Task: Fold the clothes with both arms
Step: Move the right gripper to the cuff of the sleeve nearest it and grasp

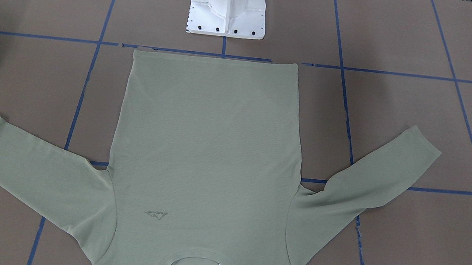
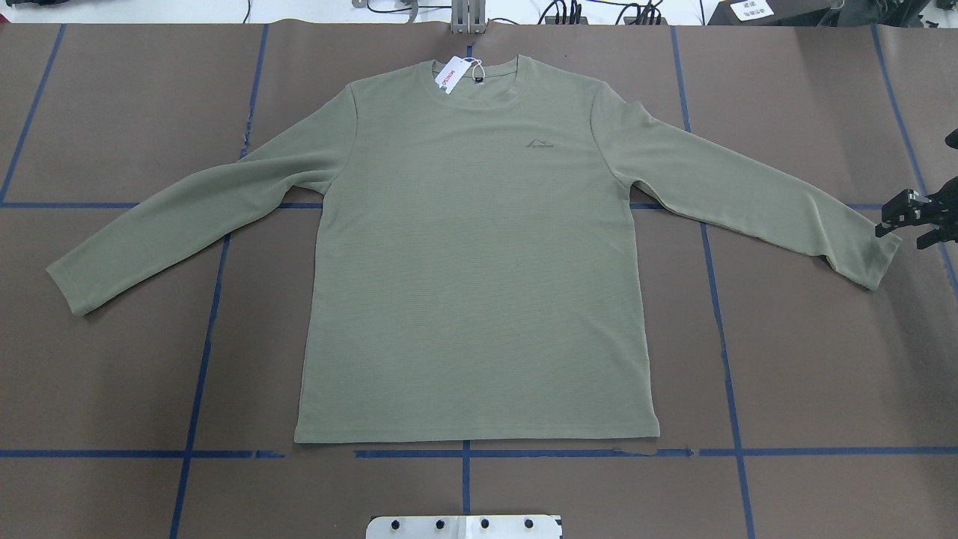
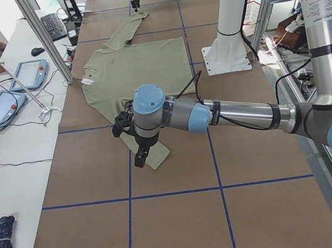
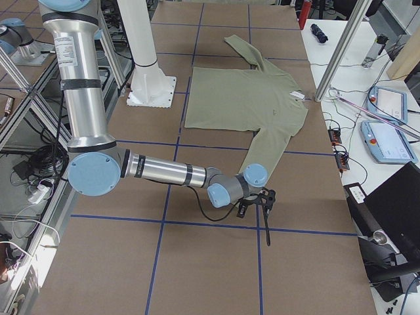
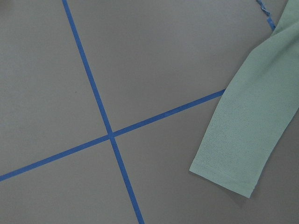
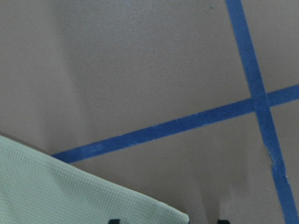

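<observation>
Just taped brown table (image 2: 90,359) under shirt (image 2: 479,262).

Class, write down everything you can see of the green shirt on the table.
The shirt is sage-green, long-sleeved, of fine knit, with a round collar, a small tonal chest logo and a white hang tag. It lies flat, front up, unfolded on the brown table, collar away from the robot, sleeves angled outward. The open right pincer is at one cuff.
</observation>
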{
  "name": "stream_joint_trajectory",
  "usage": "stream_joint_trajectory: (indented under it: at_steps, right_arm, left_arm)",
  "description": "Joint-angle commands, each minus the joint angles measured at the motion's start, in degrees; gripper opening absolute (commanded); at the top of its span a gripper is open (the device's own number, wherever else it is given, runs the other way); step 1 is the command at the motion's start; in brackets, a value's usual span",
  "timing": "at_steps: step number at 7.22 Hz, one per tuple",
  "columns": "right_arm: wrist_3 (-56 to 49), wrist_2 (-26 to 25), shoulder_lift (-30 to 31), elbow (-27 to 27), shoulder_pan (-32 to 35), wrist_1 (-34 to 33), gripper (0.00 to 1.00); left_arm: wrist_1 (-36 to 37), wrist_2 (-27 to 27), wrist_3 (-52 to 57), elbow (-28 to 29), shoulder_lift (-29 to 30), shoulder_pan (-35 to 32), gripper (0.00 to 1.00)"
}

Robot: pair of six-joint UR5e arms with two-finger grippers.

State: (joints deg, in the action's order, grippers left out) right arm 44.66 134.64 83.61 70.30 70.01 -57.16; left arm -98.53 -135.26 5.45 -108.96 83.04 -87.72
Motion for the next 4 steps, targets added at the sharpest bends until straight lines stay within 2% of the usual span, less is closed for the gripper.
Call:
stream_joint_trajectory:
  at_steps: [1,2,4]
  right_arm:
    - [0.08,0.0,-0.11,-0.08,-0.4,0.03,0.74]
    - [0.08,0.09,-0.2,-0.16,-0.58,0.03,0.72]
    - [0.08,0.09,-0.37,-0.52,-0.58,0.03,0.5]
  left_arm:
    - [0.09,0.0,0.0,-0.72,-0.07,0.0,1.0]
    - [0.09,0.0,0.0,-0.72,-0.07,0.0,1.0]
    - [0.09,0.09,0.09,-0.64,-0.07,0.0,1.0]
